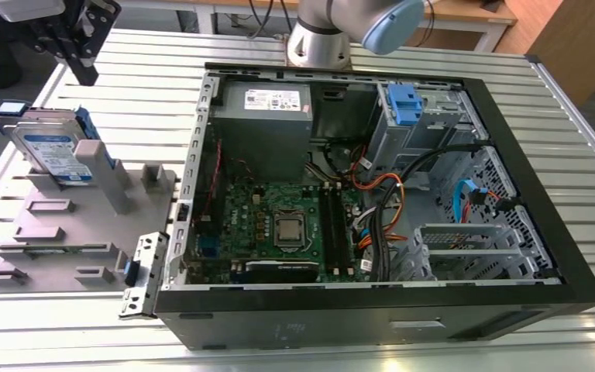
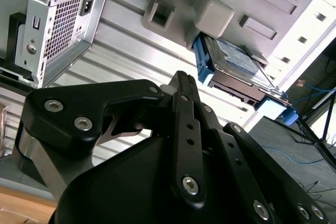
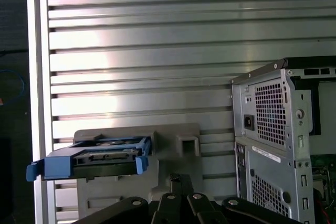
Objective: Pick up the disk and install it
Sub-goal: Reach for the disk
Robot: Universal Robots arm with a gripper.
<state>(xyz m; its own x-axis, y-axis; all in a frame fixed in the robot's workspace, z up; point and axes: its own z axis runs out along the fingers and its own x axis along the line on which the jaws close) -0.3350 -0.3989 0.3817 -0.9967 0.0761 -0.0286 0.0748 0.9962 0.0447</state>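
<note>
Jaws closed on nothing, above the disk [image 1: 49,149], its lower edge hidden behind a grey holder post [image 1: 102,177]

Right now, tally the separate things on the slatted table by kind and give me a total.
disk, standing in the fixture: 1
grey fixture: 1
open computer case: 1
memory module, standing in the fixture: 1
Total: 4
</note>
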